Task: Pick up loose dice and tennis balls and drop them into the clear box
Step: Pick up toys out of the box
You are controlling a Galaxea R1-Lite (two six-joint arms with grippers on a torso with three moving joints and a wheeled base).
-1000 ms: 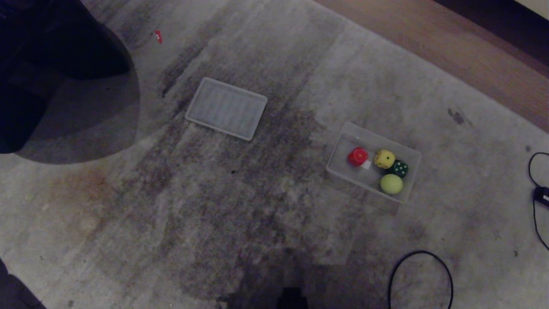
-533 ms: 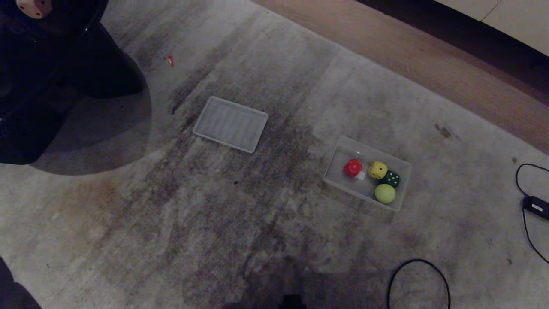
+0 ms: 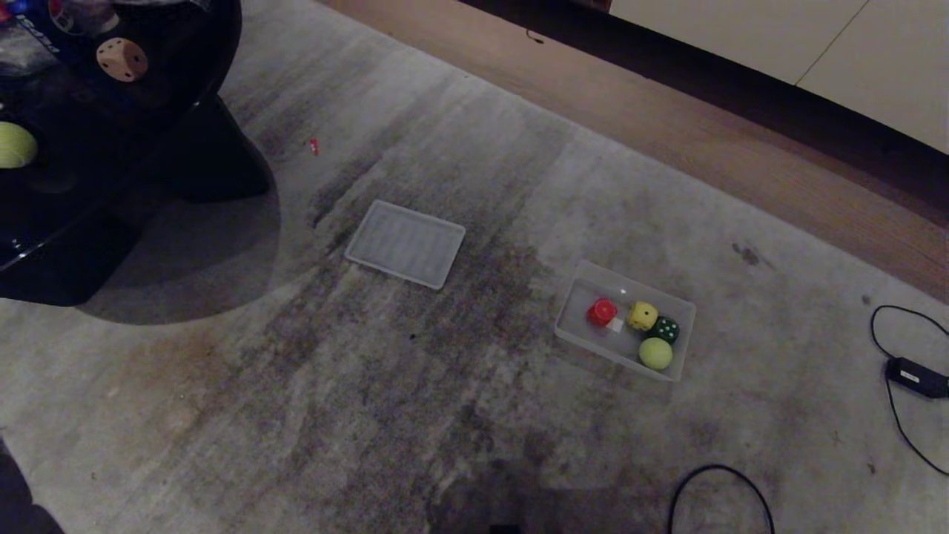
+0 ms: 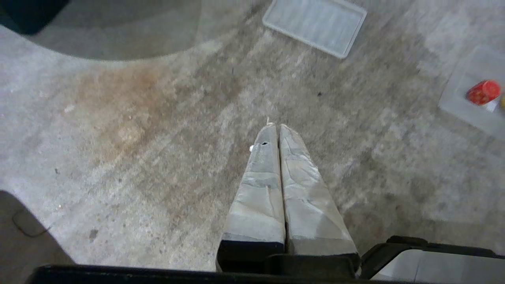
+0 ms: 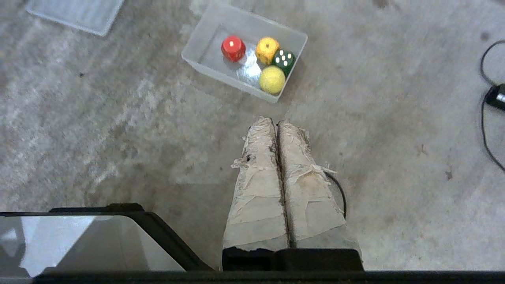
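Dice in box: I saw the red die, yellow die and dark green die lying inside the clear box on the rug, with one tennis ball beside them.
Dice loose: I found the tan wood die up on the dark round bench at far left, well apart from the box.
Second ball: the other tennis ball sat at the left edge on that same dark bench.
Left gripper: jaws pressed together, gripping nothing, hanging over bare rug.
Right gripper: jaws closed and empty, near the box.
Lid-like panel: the white ribbed panel lay on the rug between bench and box.
Risk: I judged the ball could roll off the glossy bench if nudged by closed jaws.
Risk: black cables lay near the box; driving could snag them.
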